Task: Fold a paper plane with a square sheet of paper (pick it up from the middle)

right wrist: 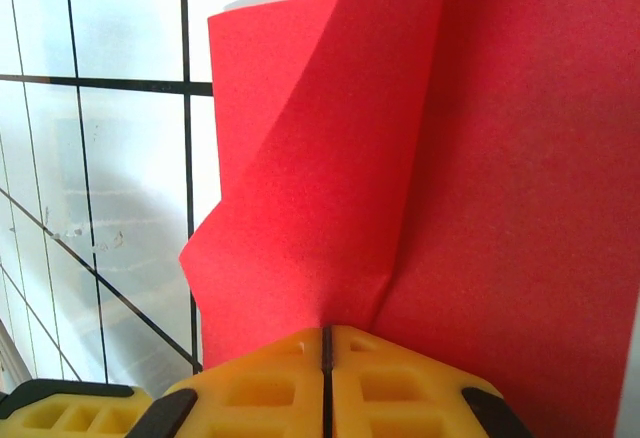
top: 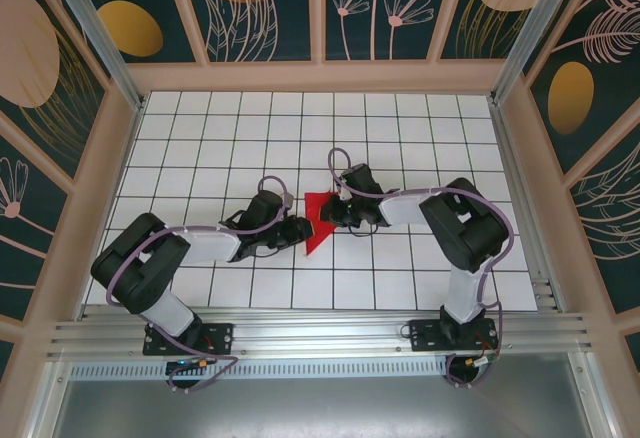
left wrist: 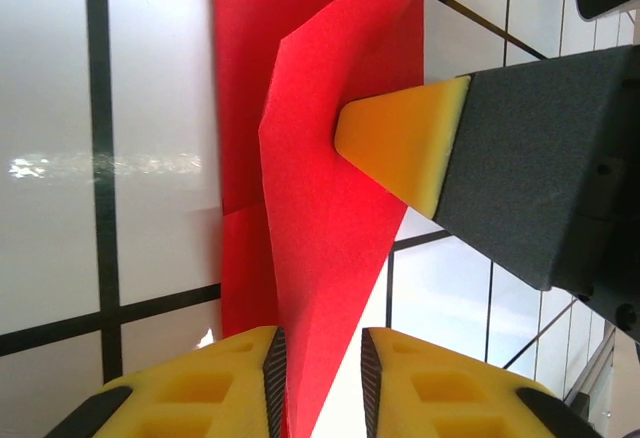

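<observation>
Starting at the near edge, a grey metal rail (top: pixel 320 336) runs along the table (top: pixel 200 148), and both arms stand there. The table is white, with dark lines that make squares. In the middle lies the red sheet of paper (top: pixel 316 228), partly folded. Its long side runs from near to far, and its sharp tip points at the near edge. The left gripper (top: pixel 300 230) meets it from the left, its claw a little spread with the paper's edge in the gap. The right gripper (top: pixel 330 213) comes from the right, claw pressed together, pinching a raised fold. Past the far edge stand dark green walls (top: pixel 260 8) with painted plants.
</observation>
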`<state>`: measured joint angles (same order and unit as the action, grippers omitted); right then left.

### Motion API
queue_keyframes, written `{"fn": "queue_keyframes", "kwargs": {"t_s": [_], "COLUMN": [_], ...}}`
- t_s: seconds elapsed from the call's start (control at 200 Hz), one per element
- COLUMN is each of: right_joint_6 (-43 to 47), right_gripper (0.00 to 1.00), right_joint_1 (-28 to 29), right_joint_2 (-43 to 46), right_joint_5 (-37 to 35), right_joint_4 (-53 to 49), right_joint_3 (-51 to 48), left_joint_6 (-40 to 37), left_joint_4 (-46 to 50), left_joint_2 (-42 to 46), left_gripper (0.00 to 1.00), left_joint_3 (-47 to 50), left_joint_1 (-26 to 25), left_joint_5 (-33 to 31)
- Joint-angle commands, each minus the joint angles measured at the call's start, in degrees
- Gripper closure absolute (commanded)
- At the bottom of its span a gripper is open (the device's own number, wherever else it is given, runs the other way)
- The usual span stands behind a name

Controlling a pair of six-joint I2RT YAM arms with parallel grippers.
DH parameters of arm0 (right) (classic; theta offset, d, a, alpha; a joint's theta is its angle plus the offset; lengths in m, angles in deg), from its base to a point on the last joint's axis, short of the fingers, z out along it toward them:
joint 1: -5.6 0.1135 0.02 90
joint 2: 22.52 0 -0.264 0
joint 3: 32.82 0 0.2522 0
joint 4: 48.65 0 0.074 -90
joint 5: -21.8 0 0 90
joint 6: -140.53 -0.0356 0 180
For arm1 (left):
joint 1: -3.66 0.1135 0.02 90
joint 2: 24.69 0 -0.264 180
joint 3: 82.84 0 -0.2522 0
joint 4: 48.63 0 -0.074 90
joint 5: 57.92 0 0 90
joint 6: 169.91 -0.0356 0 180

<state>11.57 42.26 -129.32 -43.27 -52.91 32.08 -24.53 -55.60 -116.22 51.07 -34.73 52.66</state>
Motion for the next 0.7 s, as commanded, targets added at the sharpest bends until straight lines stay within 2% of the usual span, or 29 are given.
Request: {"fn": "queue_keyframes", "kwargs": {"t_s": [0.0,0.295,0.696], "right_joint_6": [0.3,0.0,-0.1], "right_gripper": [0.91,0.91,0.91], "right_joint_1": [0.6,0.8,0.8], "right_joint_2": [-1.8,-3.0,-3.4], "right_joint_5": [-2.0,-2.7,-3.3], "right_joint_4": [-2.8,-4.2,-5.5], "right_joint_3": [1.0,1.9,2.5], "left_joint_6": [-0.7,-1.6,-2.8], "left_joint_4": [-1.6,0.1,6.9], "left_joint_2": [1.6,0.9,-1.2], "left_gripper": [0.74,0.74,0.75], "left_joint_3": [0.4,-1.5,-1.9], "left_joint_1": [-0.5,-3.0,-3.1], "left_joint_5": [1.2,0.5,-4.0]}}
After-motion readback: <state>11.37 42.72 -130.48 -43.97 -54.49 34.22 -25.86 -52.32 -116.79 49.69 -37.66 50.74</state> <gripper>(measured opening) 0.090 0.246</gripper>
